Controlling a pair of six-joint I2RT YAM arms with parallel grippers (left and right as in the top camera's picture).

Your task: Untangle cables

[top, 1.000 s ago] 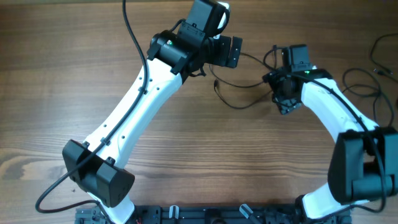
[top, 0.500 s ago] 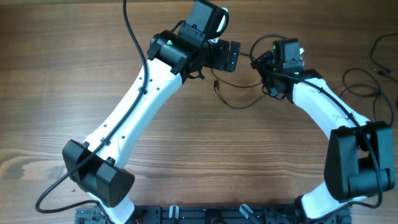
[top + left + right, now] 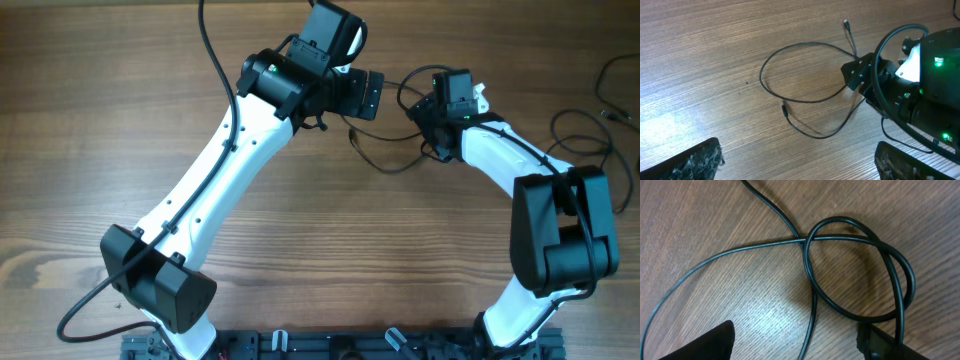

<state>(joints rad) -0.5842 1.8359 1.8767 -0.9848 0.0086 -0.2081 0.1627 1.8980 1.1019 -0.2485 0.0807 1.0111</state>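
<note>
1. Progress: the thin dark cable [image 3: 810, 43] lies slack on the brown wooden counter [image 3: 120, 120]. It's right under the left tool [image 3: 797, 160] and runs up to the right tool [image 3: 795, 330]. Nothing is holding it. It makes one wide open loop with a small plug end [image 3: 845, 22] poking out past it, and the strands cross right at the right tool. So I'd call this early-to-middle: the cable is spread out, but that crossing is not pulled apart yet.
2. Left tool: fingers wide apart, hovering above the loop, gripping nothing.
3. Right tool: fingers apart, low over the crossing. One strand runs along the counter through the gap, not clamped. There's a thicker black loop [image 3: 860, 270] just ahead of it, and I honestly can't tell if that's cable or the arm's own wire.
4. Versus a second ago: the right arm has swung in, so its tool now sits much nearer the left tool, at the loop's end. The left arm has barely budged. The cable has shifted slightly but keeps roughly the same shape.
</note>
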